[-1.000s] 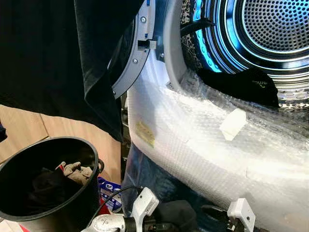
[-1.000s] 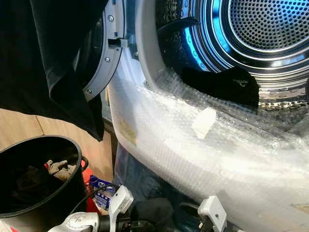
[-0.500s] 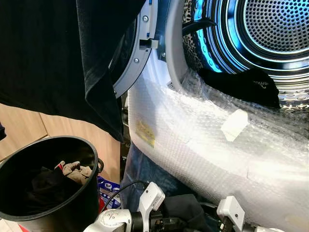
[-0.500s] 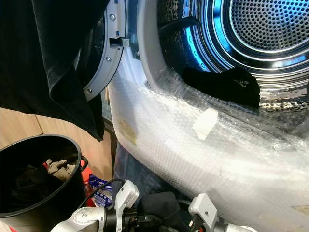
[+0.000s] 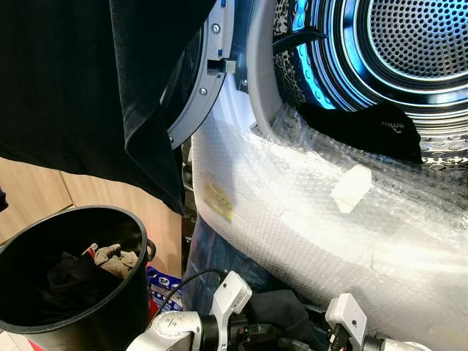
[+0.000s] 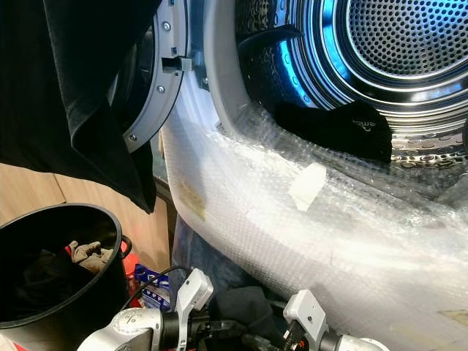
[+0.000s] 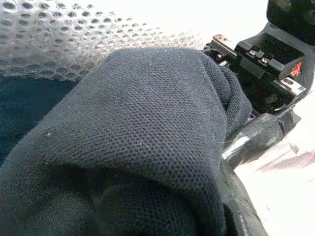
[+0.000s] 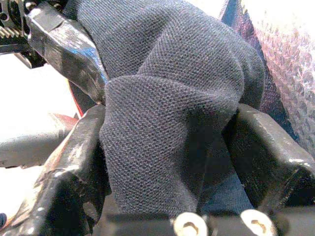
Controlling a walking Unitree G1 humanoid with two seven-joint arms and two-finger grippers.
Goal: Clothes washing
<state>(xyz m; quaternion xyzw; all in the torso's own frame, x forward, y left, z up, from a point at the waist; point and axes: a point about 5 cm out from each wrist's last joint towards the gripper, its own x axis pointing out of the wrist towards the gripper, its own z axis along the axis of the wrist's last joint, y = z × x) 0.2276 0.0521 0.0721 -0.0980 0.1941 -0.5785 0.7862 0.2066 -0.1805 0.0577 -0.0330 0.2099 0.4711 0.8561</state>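
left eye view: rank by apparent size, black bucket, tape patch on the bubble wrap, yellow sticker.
1. black bucket, which is simply large
2. tape patch
3. yellow sticker, close to the patch, so that order is unsure

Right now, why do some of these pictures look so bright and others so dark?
In the eye views the drum glows blue from inside, and the bubble wrap below it shines nearly white, while the bucket sits in shade. In the left wrist view the dark cloth is sharp, but the background is washed out. The right wrist view is similar, glare at its edges.
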